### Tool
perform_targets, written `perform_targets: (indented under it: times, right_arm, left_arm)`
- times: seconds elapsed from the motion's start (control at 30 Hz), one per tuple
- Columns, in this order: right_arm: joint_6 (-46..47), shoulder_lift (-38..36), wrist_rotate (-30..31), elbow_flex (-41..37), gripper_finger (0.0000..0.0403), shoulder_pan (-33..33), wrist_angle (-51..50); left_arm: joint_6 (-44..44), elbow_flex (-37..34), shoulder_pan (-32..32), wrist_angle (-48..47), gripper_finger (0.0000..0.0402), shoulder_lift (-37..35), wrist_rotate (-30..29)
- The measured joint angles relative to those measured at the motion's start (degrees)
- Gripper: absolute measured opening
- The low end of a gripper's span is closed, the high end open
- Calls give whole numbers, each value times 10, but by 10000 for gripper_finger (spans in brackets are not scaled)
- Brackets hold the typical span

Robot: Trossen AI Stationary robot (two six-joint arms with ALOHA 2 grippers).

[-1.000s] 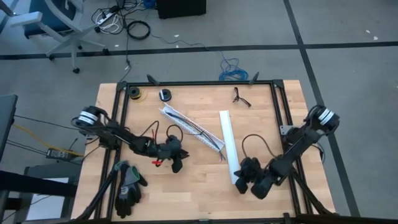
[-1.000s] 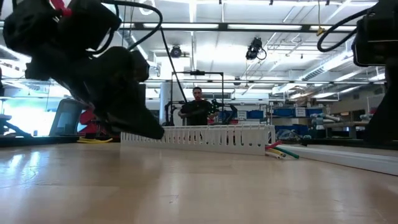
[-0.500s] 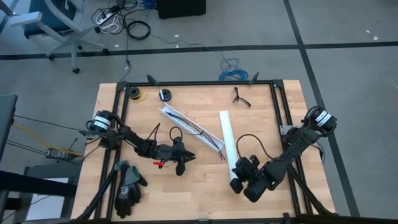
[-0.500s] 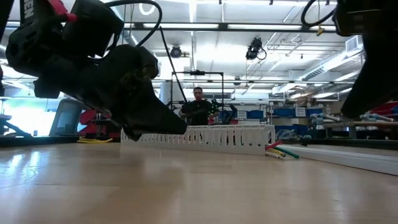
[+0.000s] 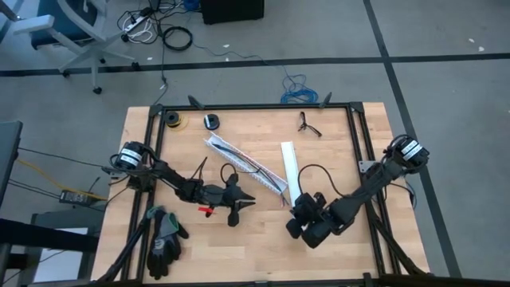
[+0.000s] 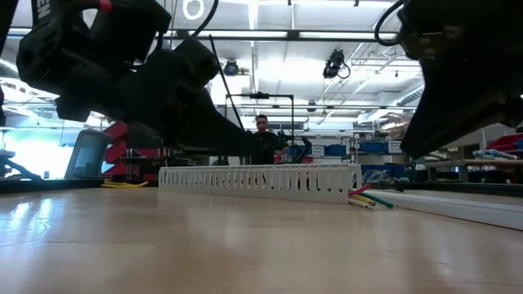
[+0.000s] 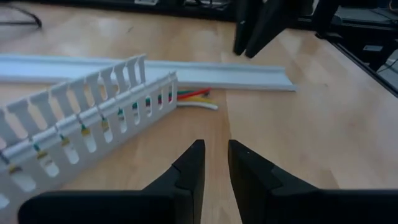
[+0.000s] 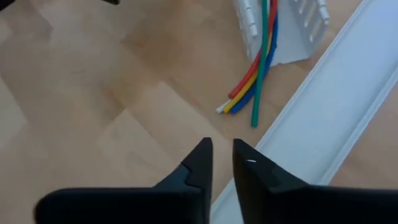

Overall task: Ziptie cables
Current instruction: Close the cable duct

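The cables (image 8: pixel 258 59), red, yellow, blue and green, stick out of the end of a slotted white duct (image 5: pixel 243 165) lying near the middle of the counter (image 5: pixel 263 247), their tips resting on the wood beside a plain white channel (image 5: pixel 290 167). The left tool (image 7: pixel 216 163) hovers low over the counter, pointing at the duct's end, its fingers a narrow gap apart with nothing between them. The right tool (image 8: pixel 222 163) hangs just beside the channel's near end, pointing toward the cable tips, its fingers likewise only slightly parted and holding nothing. A glove (image 5: pixel 163 239) lies at the counter's left front edge.
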Motion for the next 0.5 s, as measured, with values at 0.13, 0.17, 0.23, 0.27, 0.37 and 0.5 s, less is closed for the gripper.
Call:
perform_targets:
  times: [0.13,0.17,0.23,0.27,0.37,0.5]
  right_arm:
    - [14,18,-23,-7,92,-28,-8]
    - [14,26,-35,-7,99,-36,-5]
    - [1,39,-68,-7,110,-52,-5]
    - [-3,46,-84,-7,112,-60,-3]
    - [-6,67,-99,-4,113,-79,7]
    - [-3,88,-108,-2,108,-92,10]
  left_arm:
    - [10,3,1,0,78,0,0]
    - [10,3,1,0,78,0,0]
    - [10,3,1,0,78,0,0]
    - [11,3,1,-1,78,0,0]
    - [22,3,1,-3,78,0,0]
    - [23,3,1,0,78,0,-4]
